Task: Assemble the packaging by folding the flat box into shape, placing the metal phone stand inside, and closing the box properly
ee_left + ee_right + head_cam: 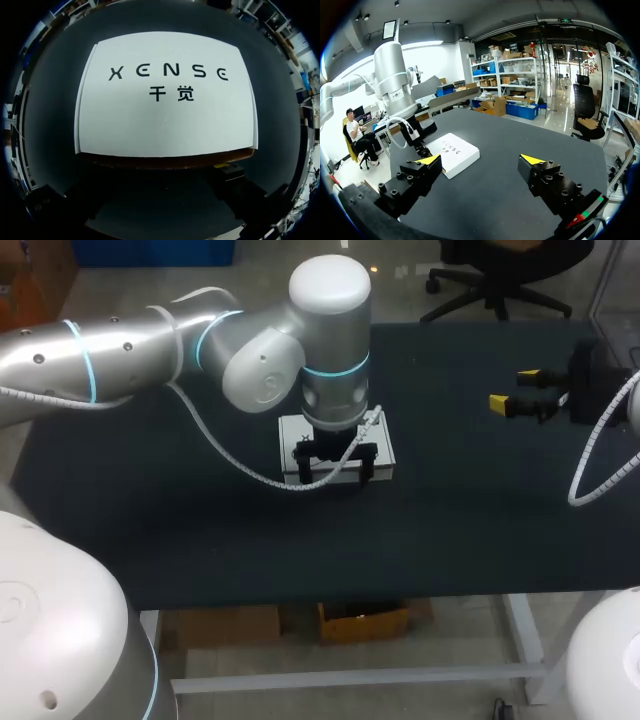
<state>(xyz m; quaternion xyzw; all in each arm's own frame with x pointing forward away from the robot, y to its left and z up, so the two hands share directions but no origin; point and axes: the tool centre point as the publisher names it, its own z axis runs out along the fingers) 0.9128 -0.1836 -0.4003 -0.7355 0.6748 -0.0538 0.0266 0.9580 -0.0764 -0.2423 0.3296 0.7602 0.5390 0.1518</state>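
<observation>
A white box (384, 450) with dark print on its lid lies flat and closed at the middle of the table. My left gripper (336, 462) hangs straight above its near edge, pointing down, with its dark fingers spread and nothing between them. In the left wrist view the box lid (165, 110) fills the space ahead of the fingers. My right gripper (515, 390) hovers far off at the table's right side, open and empty. From the right wrist, the right gripper (481, 161) faces the box (456, 154) and my left arm (395, 85). No metal phone stand is in view.
The dark tabletop (480, 530) stretches wide around the box. A white cable (225, 455) from my left arm loops low over the table to the box's left. The table's front edge (350, 598) runs well below the box.
</observation>
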